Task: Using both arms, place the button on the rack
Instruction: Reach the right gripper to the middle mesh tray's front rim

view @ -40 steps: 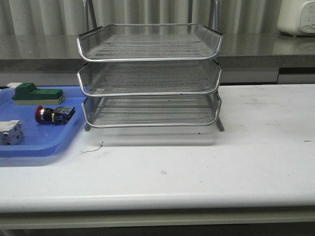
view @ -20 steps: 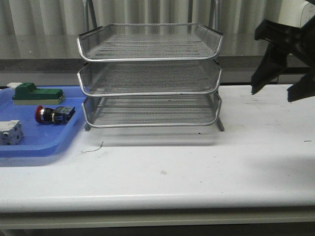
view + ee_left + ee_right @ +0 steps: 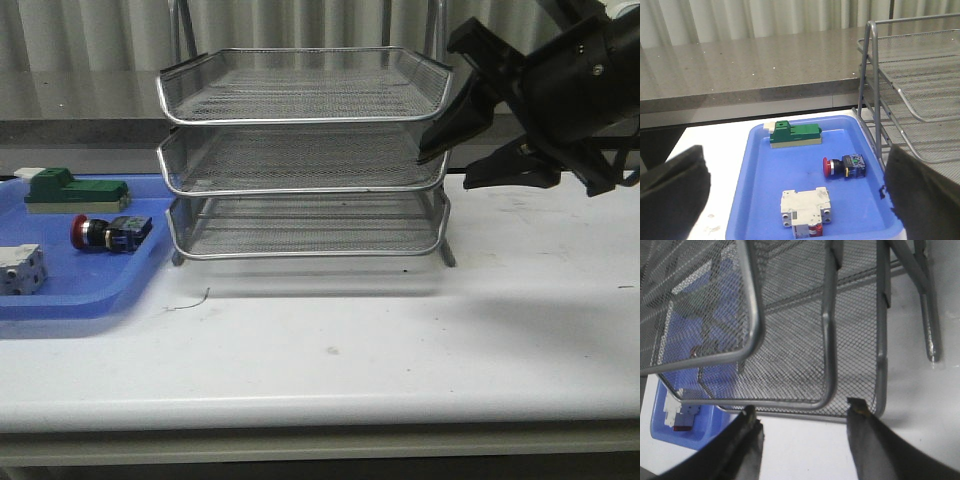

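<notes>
Right wrist view: button mesh-hidden.

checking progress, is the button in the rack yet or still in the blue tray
Still in the blue tray. The button lies on its side there, beside the green block; all three tiers of the rack look empty.

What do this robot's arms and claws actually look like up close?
The right gripper is matte black and angular, with two long tapering fingers on a bulky black housing with dark cables. The left gripper's fingers look like broad dark blurs. No markings visible.
</notes>
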You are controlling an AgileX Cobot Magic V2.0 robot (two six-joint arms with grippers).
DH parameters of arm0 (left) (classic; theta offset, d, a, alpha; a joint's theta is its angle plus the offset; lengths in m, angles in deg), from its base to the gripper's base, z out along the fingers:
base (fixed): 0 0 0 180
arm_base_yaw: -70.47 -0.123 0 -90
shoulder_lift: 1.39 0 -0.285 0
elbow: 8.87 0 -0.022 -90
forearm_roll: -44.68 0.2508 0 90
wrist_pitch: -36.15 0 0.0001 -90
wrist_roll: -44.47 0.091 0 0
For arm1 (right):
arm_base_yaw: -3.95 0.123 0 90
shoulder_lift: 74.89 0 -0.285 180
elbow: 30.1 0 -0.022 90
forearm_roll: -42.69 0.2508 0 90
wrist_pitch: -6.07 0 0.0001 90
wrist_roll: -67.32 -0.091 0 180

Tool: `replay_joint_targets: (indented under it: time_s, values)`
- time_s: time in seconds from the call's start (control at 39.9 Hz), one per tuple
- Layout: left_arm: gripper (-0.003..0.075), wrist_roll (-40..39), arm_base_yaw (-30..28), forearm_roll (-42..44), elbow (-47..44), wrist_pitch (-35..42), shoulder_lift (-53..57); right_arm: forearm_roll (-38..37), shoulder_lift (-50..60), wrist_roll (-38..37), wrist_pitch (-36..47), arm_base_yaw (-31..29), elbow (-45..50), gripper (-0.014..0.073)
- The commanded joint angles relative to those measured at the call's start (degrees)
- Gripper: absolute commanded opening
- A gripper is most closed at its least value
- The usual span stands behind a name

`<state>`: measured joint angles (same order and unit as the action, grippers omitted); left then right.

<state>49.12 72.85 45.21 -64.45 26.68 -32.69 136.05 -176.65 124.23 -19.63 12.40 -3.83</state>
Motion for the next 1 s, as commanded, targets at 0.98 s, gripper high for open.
replay_joint_targets:
  time_s: [0.98]
  values:
    - [0.0671, -0.54, -0.19, -0.54, 1.84, 4.71, -0.75, 12.96, -9.40, 6.54, -13.20, -2.79, -9.11, 0.0043]
